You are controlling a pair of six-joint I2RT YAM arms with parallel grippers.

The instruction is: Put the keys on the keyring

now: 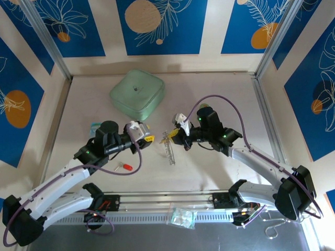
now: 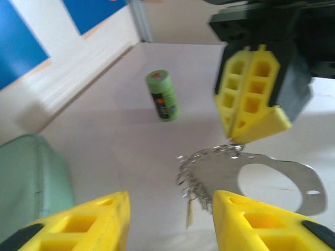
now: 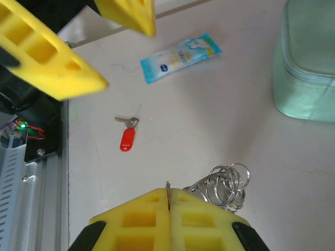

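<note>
We see right end effector (image 3: 168, 192) clamped on keyring (image 3: 227, 184), rings bunched just beside its fingertips. Left end effector (image 2: 170, 206) gapes empty, facing it. Red key (image 3: 127, 139) lies on desk (image 3: 209, 120), well apart from both.

Green case (image 1: 137, 93), green cylinder (image 2: 163, 95), blue packet (image 3: 180, 57)

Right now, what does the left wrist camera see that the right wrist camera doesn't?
Left wrist, missing from right wrist: the green cylinder. Right wrist, missing from left wrist: the red key and blue packet. Both: the keyring pinched in the right fingers, and the pale green case.
</note>
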